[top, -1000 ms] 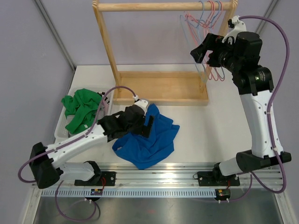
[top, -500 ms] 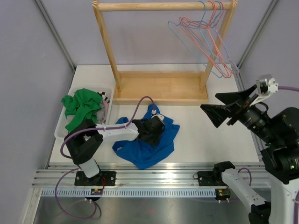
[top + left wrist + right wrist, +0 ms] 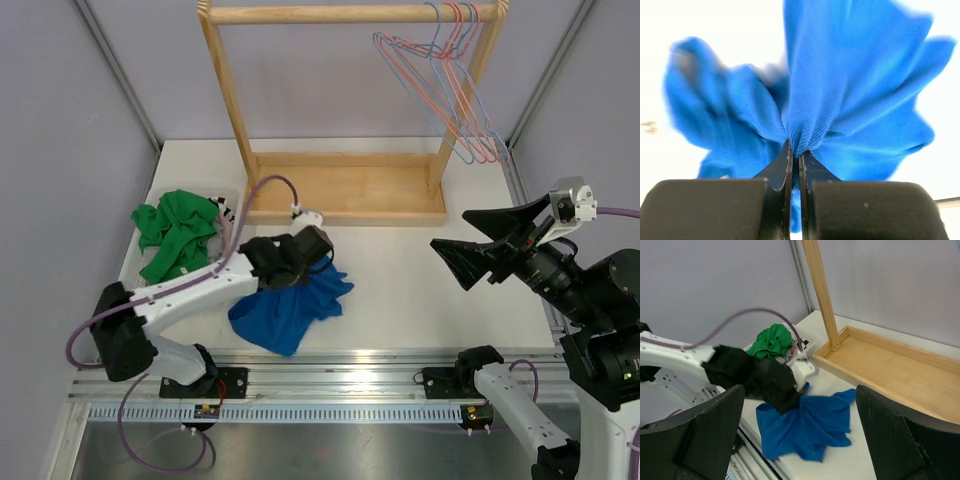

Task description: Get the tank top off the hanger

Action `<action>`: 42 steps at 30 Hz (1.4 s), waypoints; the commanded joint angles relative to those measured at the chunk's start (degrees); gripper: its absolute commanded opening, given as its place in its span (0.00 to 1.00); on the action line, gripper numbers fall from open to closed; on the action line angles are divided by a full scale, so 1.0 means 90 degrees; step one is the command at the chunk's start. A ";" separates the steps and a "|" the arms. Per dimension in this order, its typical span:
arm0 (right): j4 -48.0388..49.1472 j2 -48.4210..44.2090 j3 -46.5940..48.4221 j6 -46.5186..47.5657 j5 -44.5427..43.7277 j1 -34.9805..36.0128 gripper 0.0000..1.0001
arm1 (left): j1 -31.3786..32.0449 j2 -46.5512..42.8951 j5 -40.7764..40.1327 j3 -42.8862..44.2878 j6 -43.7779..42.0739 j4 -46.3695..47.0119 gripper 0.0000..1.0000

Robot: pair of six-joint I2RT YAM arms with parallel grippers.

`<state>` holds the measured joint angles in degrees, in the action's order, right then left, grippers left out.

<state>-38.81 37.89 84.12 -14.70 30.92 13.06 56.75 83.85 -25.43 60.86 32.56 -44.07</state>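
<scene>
- Left gripper [image 3: 796, 154] pinches a fold of the blue tank top [image 3: 288, 314]; the rest spreads below it.
- Right gripper [image 3: 449, 229] gapes wide, released, with that fold well off to its left.

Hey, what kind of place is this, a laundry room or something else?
Probably a robotics lab cell, not a home: left arm and right arm bolted to a metal rail, grey panel walls, and a wooden garment rack with wire hangers on a white table.
</scene>
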 commanded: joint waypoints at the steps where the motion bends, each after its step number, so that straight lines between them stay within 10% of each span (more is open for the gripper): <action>1: 0.0142 -0.0128 -0.0156 0.0178 -0.0046 -0.0016 0.99 | -0.0357 -0.1064 -0.1615 0.1272 -0.0003 -0.1166 0.00; 14: 0.0210 -0.0177 -0.0108 0.0159 0.0080 -0.0025 1.00 | -0.3461 -0.1144 -0.2038 0.5550 -0.1712 -0.2944 0.00; 23: 0.0541 -0.0137 -0.0322 -0.0036 0.0285 -0.0016 1.00 | -0.6002 -0.0256 -0.0739 0.7387 -0.2026 -0.2974 0.00; 42: 0.1441 -0.0430 -0.1446 -0.0769 0.0823 -0.0025 1.00 | -0.7370 0.1541 0.1790 0.2506 -0.1703 -0.1334 0.00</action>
<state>-29.61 35.46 71.53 -20.01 36.27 13.06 -8.19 94.89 -14.55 86.26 16.51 -60.38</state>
